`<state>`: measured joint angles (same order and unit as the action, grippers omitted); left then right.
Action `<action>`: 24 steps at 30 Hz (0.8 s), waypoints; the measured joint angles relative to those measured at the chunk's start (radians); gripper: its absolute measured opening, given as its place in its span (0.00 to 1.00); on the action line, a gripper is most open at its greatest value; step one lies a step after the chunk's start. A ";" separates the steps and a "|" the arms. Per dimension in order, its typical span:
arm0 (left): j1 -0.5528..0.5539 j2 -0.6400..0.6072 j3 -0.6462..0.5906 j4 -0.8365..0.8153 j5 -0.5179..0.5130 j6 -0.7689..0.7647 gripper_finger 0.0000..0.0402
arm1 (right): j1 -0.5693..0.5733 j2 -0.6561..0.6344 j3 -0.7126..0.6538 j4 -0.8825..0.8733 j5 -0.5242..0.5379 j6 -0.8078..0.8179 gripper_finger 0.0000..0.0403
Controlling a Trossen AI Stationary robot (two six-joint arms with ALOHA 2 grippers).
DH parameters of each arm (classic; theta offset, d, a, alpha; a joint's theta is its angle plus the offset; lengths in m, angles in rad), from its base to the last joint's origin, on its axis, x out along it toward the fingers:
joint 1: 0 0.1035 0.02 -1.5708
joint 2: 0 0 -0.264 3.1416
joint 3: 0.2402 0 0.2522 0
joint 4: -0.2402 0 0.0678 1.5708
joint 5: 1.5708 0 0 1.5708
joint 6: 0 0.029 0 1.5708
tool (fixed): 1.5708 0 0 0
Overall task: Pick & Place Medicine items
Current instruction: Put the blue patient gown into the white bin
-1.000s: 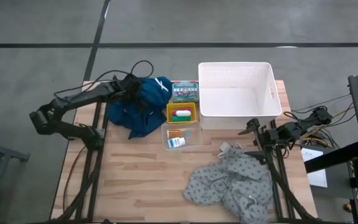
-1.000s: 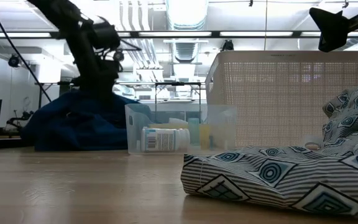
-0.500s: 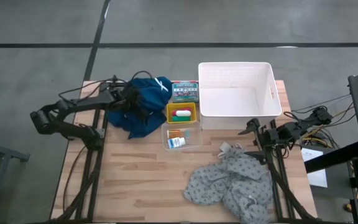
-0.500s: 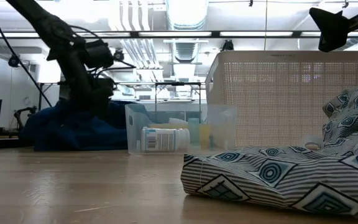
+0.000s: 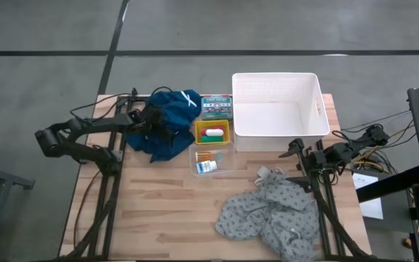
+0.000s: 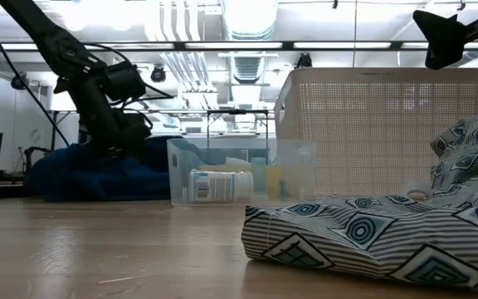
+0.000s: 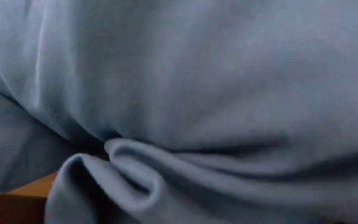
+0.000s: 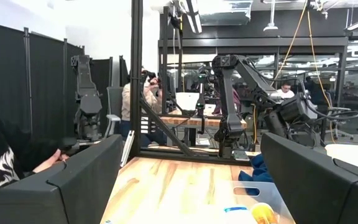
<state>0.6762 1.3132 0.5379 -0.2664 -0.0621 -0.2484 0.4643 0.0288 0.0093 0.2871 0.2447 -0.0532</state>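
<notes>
On the blue cloth [image 5: 167,127] sits the left gripper [image 5: 153,121], fingers spread and empty, while the bottle [image 5: 206,167] lies in the clear bin [image 5: 213,161]; the right gripper [image 5: 297,153] waits spread by the basket [image 5: 278,113].

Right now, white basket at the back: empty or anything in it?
Empty, as far as the high view shows: the white basket has a bare floor inside, with no items visible. The low view shows only its mesh wall.
</notes>
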 joint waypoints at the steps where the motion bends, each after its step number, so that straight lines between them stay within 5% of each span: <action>1: 0.000 0.000 -0.008 0.012 0.000 -0.013 0.99 | 0.000 0.000 0.000 0.000 0.000 0.000 0.94; 12: 0.000 -0.001 -0.113 0.198 -0.002 -0.063 0.99 | 0.000 0.000 0.000 0.000 0.000 0.000 0.94; 24: 0.000 -0.001 -0.120 0.214 -0.056 -0.085 0.99 | 0.000 0.000 0.000 0.000 0.000 0.000 0.94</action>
<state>0.6758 1.3125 0.4183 -0.0520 -0.1181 -0.3336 0.4643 0.0288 0.0093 0.2871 0.2447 -0.0532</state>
